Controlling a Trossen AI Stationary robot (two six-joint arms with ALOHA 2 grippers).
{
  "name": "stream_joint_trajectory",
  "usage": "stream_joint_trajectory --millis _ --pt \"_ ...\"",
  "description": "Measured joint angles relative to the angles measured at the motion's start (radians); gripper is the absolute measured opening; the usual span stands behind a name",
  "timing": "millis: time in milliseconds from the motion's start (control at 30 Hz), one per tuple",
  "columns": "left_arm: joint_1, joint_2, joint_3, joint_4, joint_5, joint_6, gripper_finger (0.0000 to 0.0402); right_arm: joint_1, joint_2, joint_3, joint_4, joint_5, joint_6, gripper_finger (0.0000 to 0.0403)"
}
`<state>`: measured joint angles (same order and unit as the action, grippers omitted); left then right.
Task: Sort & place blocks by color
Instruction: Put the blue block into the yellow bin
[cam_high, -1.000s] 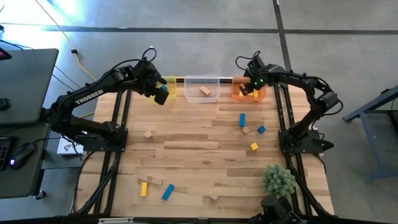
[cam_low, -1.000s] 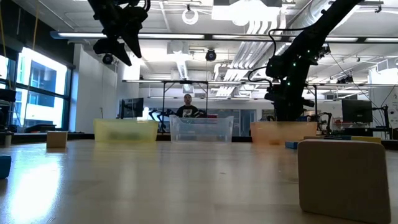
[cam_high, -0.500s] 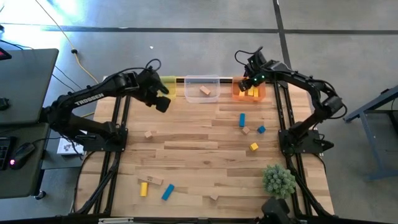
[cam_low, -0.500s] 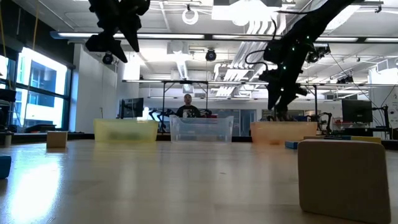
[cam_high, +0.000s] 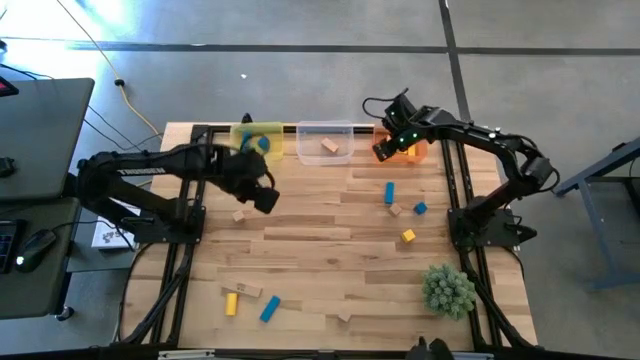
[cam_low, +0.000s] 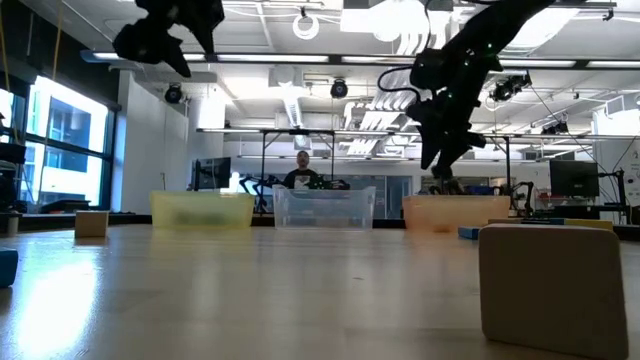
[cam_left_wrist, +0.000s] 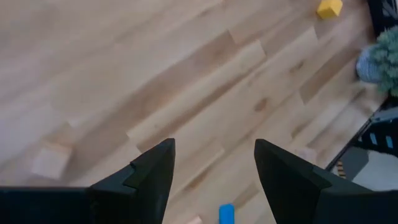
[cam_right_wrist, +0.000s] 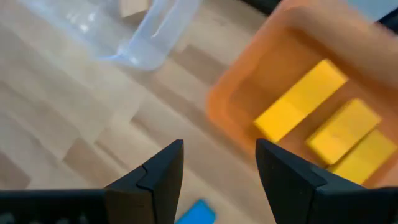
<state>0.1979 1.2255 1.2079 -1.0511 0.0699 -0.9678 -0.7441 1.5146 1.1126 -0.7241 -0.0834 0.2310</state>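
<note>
The wooden desk (cam_high: 330, 250) carries everything, with two dark arms reaching in from its sides. Along its far edge stand three bins in a row: a yellow bin (cam_high: 258, 140) with two blue blocks (cam_high: 261, 144) inside, a clear bin (cam_high: 326, 143) holding a tan block (cam_high: 331, 146), and an orange bin (cam_right_wrist: 292, 106) in which three yellow blocks (cam_right_wrist: 339, 134) lie side by side. A spiky green plant ball (cam_high: 447, 290) sits near the desk's front right corner. The left end effector (cam_high: 264, 198) hangs above the bare desk in front of the yellow bin, its fingers (cam_left_wrist: 152, 177) spread wide with nothing between them, and a tan cube (cam_high: 239, 215) lies just beside it on the desk. The right end effector (cam_high: 384, 150) hovers at the near left corner of the orange bin, its fingers (cam_right_wrist: 158, 174) also wide apart and empty. The loose blocks lie in two groups. To the right of centre are a blue bar (cam_high: 389, 192), a tan piece (cam_high: 396, 209), a small blue cube (cam_high: 420, 208) and a yellow cube (cam_high: 408, 236). Near the front left are a yellow bar (cam_high: 231, 303), a tan bar (cam_high: 244, 289), a blue bar by the front edge (cam_high: 270, 308) and a small tan piece (cam_high: 344, 316).
</note>
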Motion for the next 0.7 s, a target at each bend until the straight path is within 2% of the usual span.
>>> stream_joint_trajectory --millis 367,700 --pt "-0.363 0.028 0.001 0.006 -0.168 -0.316 0.0212 0.186 0.0 0.0 -0.094 0.0 0.11 0.0188" --pt "-0.601 0.178 0.001 0.046 -0.224 -0.565 0.0211 0.356 0.0 0.0 -0.106 0.025 0.167 0.0188"
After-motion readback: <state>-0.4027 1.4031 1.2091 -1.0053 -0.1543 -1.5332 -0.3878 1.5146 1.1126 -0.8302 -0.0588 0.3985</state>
